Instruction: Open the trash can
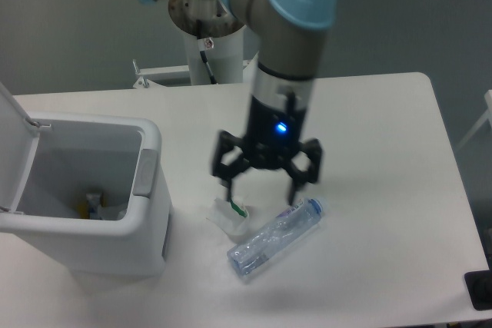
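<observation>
The white trash can stands at the table's left edge with its lid swung up at the far left. Its inside shows, with some litter at the bottom. A grey push-button tab sits on its right rim. My gripper hangs open to the right of the can, apart from it, with nothing between its fingers. It hovers just above a clear plastic bottle and a crumpled white wrapper.
The bottle and wrapper lie on the white table near its middle. A dark object shows at the lower right corner. Metal brackets stand at the table's far edge beside the arm's base.
</observation>
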### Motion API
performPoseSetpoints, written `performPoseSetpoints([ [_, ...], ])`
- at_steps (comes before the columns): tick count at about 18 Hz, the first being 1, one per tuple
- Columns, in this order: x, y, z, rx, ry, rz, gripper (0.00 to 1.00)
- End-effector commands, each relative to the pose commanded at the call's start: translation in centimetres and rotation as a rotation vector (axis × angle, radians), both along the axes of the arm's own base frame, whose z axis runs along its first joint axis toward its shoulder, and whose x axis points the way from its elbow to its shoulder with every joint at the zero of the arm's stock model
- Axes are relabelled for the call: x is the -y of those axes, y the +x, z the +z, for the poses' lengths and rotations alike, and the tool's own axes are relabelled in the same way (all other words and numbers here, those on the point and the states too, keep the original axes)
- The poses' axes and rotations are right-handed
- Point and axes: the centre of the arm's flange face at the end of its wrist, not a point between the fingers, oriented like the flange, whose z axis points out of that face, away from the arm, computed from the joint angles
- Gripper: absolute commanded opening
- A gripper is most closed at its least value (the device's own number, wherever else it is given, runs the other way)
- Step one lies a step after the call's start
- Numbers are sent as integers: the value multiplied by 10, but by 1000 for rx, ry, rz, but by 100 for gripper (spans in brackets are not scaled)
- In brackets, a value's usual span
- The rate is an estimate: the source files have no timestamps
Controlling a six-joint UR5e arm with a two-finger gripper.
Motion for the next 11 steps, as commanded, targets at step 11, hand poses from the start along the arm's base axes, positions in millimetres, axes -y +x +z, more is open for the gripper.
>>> performPoseSetpoints([
  [11,22,-39,-36,-79,-134,-152,100],
])
